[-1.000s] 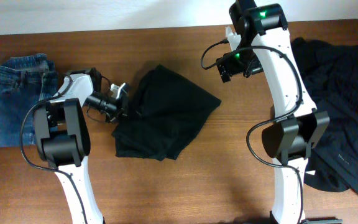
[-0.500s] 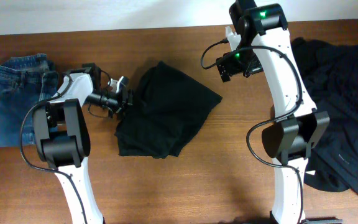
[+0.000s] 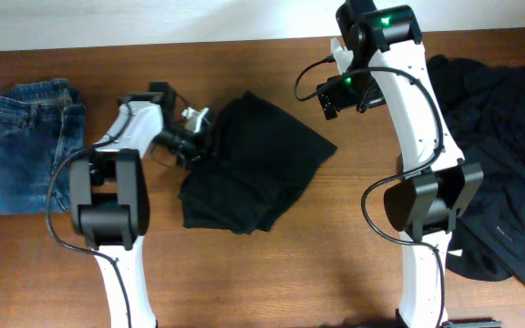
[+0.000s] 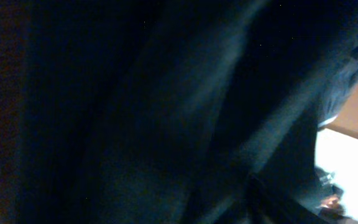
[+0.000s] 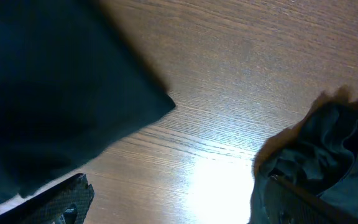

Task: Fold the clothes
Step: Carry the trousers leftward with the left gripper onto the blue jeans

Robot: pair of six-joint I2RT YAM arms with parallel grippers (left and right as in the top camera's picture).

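Observation:
A black garment (image 3: 249, 164) lies partly folded in the middle of the wooden table (image 3: 272, 273). My left gripper (image 3: 193, 128) is at its left edge, against the cloth. Dark fabric (image 4: 166, 106) fills the left wrist view and hides the fingers, so the jaws' stand does not show. My right gripper (image 3: 339, 53) hangs high near the table's far edge. It is open (image 5: 179, 208), its fingers wide apart over bare wood with nothing between them. A corner of the black garment (image 5: 55, 81) shows at upper left in the right wrist view.
Folded blue jeans (image 3: 25, 146) lie at the far left. A crumpled pile of dark clothes (image 3: 509, 137) covers the right end of the table, and its edge (image 5: 328, 149) shows in the right wrist view. Both arm bases stand at the front edge.
My left gripper has moved right and a little farther back, and the black garment has shifted right with it. The right arm has not moved.

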